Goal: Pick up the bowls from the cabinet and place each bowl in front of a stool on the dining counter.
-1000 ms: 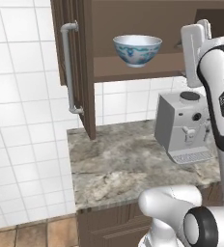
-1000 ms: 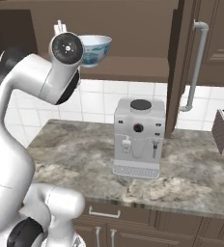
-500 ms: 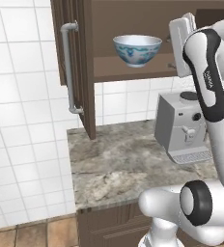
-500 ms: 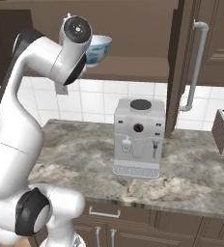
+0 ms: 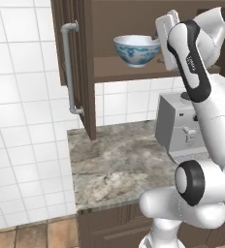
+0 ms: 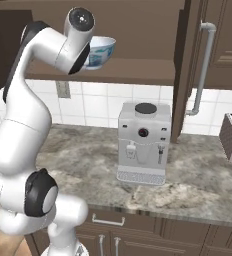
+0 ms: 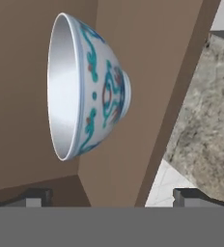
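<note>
I am on the first step, reaching for the white bowl (image 5: 136, 49) with the blue pattern, which stands upright on the cabinet (image 5: 134, 72) shelf, above the counter (image 5: 119, 164) and up at about eleven o'clock from the coffee machine (image 6: 143, 142). My gripper (image 7: 113, 197) is spread as wide as it goes and has hold of nothing. In the hand view my two fingertips (image 7: 36, 197) rise at the bottom edge with the bowl ahead of them at about eleven o'clock, apart from both and turned on its side in that picture because my wrist is rolled. From the left base camera my hand sits at three o'clock of the bowl, just beside its rim; whether it is level with the rim or a little above it I cannot quite tell, since my own forearm covers the hand there. As I judge it, the next move calls for easing forward until the bowl's wall stands between my fingers, one inside the rim and one outside, then closing and lifting it clear of the shelf board without knocking the door (image 5: 75, 72) at nine o'clock. The carry to the dining counter comes after that.
</note>
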